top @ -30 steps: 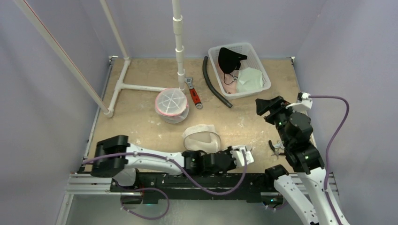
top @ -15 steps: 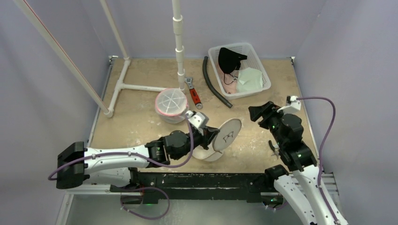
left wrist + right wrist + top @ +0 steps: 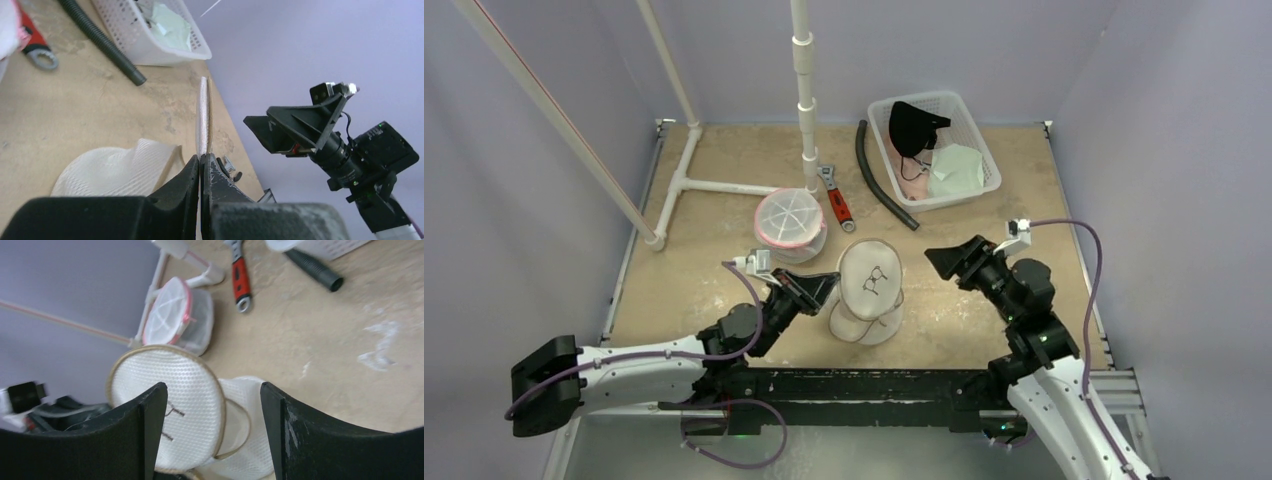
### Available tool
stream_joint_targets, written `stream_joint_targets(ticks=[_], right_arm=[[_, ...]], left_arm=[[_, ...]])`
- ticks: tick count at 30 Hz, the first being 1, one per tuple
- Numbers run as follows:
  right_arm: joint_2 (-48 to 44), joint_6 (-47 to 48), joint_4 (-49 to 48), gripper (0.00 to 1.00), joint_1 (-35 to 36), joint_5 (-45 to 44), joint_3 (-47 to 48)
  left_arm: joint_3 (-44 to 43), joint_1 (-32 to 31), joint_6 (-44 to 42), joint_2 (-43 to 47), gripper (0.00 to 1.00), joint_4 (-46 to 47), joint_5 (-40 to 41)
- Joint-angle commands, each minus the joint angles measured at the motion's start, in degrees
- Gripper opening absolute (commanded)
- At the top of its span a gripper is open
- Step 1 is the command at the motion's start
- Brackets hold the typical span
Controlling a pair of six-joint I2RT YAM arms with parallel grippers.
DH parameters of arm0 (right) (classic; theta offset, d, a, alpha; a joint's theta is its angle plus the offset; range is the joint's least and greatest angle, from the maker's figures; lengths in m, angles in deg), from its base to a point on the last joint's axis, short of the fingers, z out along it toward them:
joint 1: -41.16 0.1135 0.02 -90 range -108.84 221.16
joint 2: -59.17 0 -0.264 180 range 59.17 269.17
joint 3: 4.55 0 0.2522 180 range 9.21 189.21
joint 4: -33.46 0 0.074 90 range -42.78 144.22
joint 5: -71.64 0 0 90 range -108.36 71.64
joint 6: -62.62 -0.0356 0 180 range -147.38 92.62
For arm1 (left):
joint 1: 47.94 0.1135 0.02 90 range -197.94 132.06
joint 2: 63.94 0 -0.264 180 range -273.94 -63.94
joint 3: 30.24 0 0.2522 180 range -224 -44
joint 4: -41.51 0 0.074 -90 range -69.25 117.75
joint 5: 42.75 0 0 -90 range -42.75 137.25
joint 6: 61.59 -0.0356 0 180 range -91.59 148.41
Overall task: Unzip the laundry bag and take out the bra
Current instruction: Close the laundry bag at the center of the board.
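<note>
From above, the laundry bag point(image 3: 860, 322) sits at the middle of the table point(image 3: 714, 260), towards its near edge. Its round lid point(image 3: 871, 278) stands tilted up, and the left gripper point(image 3: 829, 288) is clamped tight on the lid's left rim. The right gripper point(image 3: 946, 263) hangs just right of the lid, jaws spread, holding nothing

Left wrist: both fingers point(image 3: 180, 180) press together on the lid's thin tan rim, seen edge-on, with the white mesh body lower left

Right wrist: the parted fingers point(image 3: 150, 430) frame the mesh lid; a pink-rimmed pouch point(image 3: 175, 315) and a red-handled wrench point(image 3: 240, 280) lie farther off
</note>
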Motion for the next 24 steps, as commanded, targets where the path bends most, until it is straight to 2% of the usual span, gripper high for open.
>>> stream_joint_targets(ticks=[1, 3, 11, 18, 24], right_arm=[[-0.5, -11.4, -12.6, 0.71, -0.1, 12.0, -6.9], [-0.9, -15.4, -16.2, 0.7, 0.0, 14.9, -10.5], [-1.7, -20.8, -14.4, 0.69, 0.5, 19.1, -13.4], [3.2, -24.2, -18.2, 0.69, 6.7, 19.1, -16.7], [5.8, -29.1, -22.9, 0.69, 13.8, 14.9, -18.3]], left_arm=[[7.4, 0.2, 13.0, 0.7, 0.0, 12.1, 6.9], [10.5, 0.2, 14.8, 0.1, 0.0, 16.2, 9.0], [14.1, 0.2, 17.0, -4.0, 0.0, 22.5, 13.2], [14.7, 0.2, 16.4, -10.8, 0.0, 31.2, 15.7], [14.7, 0.2, 15.3, -15.0, 0.0, 36.9, 15.6]])
